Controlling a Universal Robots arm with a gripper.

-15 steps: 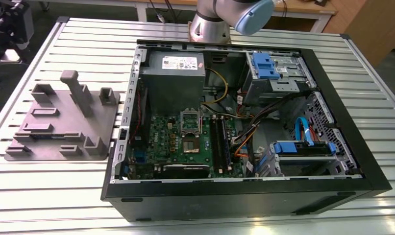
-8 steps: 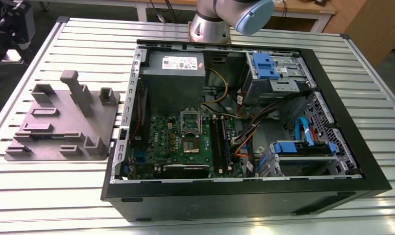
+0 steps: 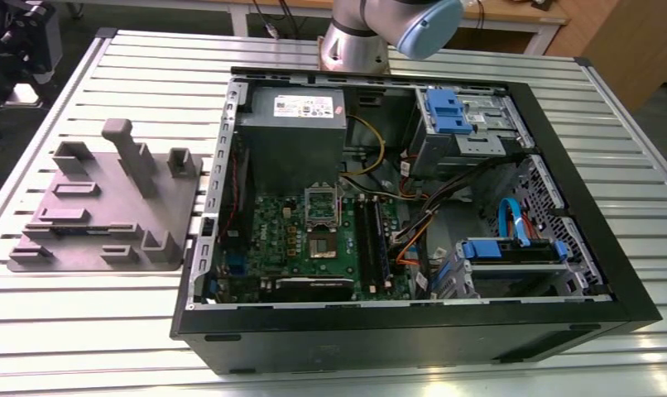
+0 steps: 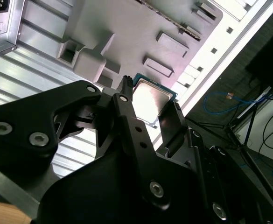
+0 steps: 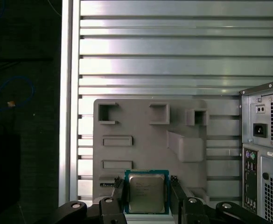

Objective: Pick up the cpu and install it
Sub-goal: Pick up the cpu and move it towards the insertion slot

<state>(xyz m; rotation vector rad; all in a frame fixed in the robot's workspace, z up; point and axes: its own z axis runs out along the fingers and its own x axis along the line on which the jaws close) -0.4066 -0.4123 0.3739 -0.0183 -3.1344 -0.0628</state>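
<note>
CPU [image 5: 147,198] sits clamped between the jaws of the gripper [image 5: 147,183], with a black finger [image 5: 119,192] against each of two opposite edges (its metal top faces the camera in both wrist views). Beyond the jaws lies the grey moulded tray [image 5: 145,121] on the slatted table [image 5: 173,46]. Off to one side of the jaws stands the computer case [image 5: 267,158], its rear panel showing. In the exterior view the arm [image 3: 362,37] rises behind the open case, where the green board [image 3: 311,240] lies uncovered.

cpu [image 5: 146,192] in tool [image 5: 147,184]; tray [image 3: 184,211] on table [image 3: 91,331] beside case [image 3: 422,339]
</note>
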